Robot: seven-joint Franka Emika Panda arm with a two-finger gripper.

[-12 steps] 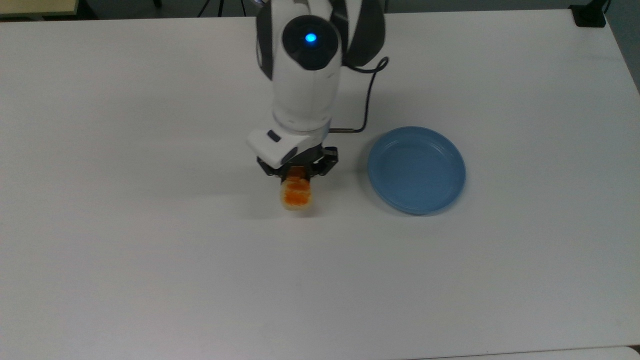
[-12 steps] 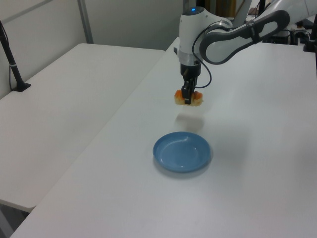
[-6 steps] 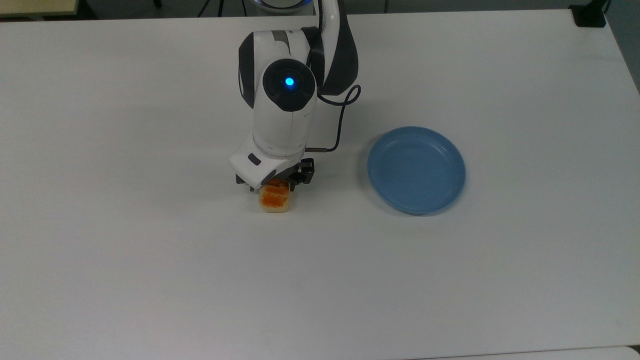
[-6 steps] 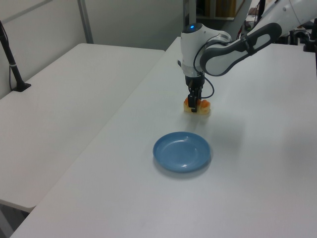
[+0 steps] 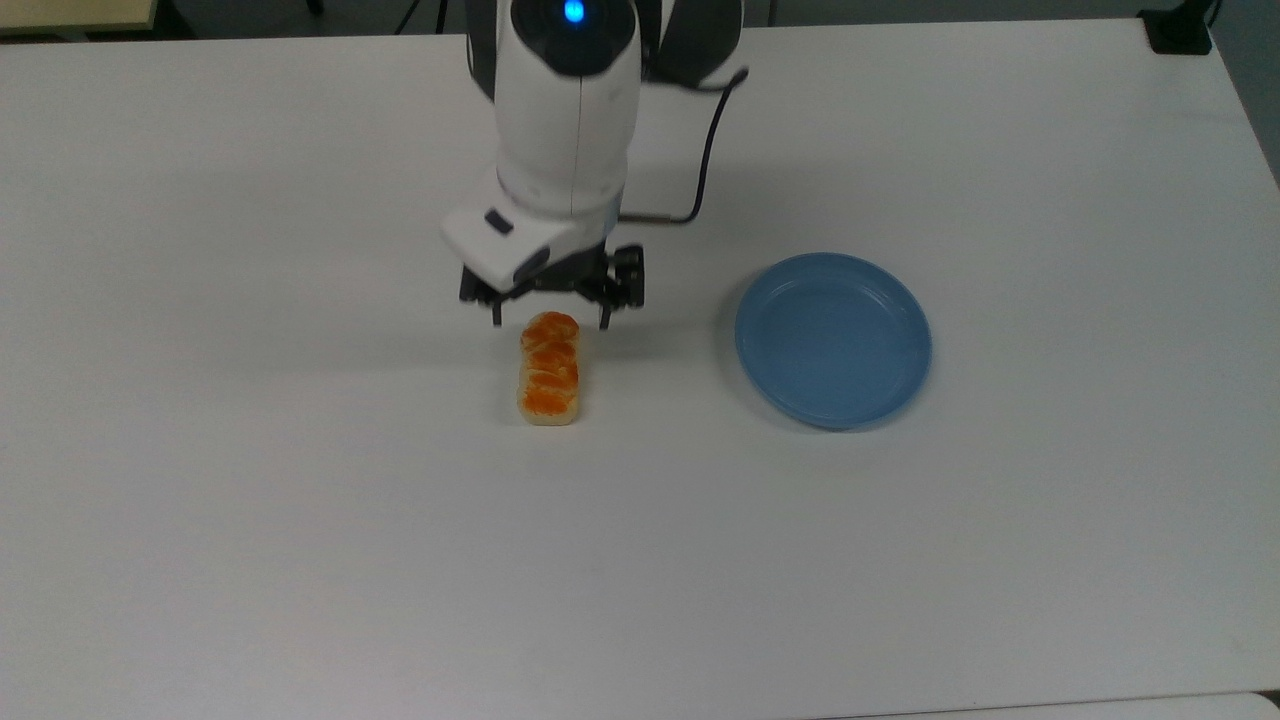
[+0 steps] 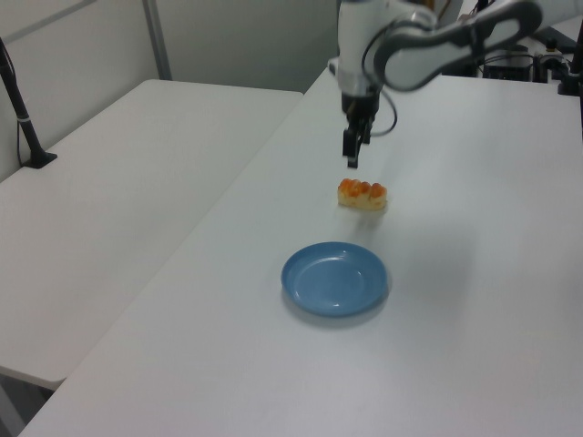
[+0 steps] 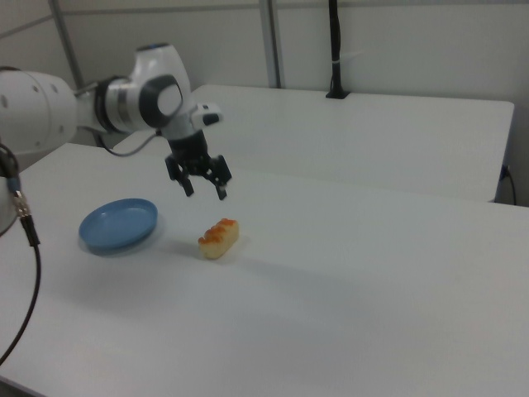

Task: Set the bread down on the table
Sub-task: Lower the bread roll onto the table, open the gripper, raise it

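The bread (image 5: 549, 371), a pale loaf with orange-glazed lumps on top, lies flat on the white table (image 5: 300, 520), to the top view's left of the blue plate. It also shows in the left view (image 6: 363, 194) and the right view (image 7: 219, 236). My gripper (image 5: 550, 320) hangs open in the air above the loaf's far end, with nothing between its fingers. In the right view the gripper (image 7: 205, 191) is clearly raised off the bread, fingers spread apart.
An empty round blue plate (image 5: 833, 339) sits on the table at the top view's right of the bread. A second white table (image 6: 118, 182) stands beside, with a black post (image 6: 23, 118) on it. A black cable (image 5: 712, 140) trails from the wrist.
The gripper set the bread down, opened and let go of it, then rose straight up. The loaf now lies alone on the table.
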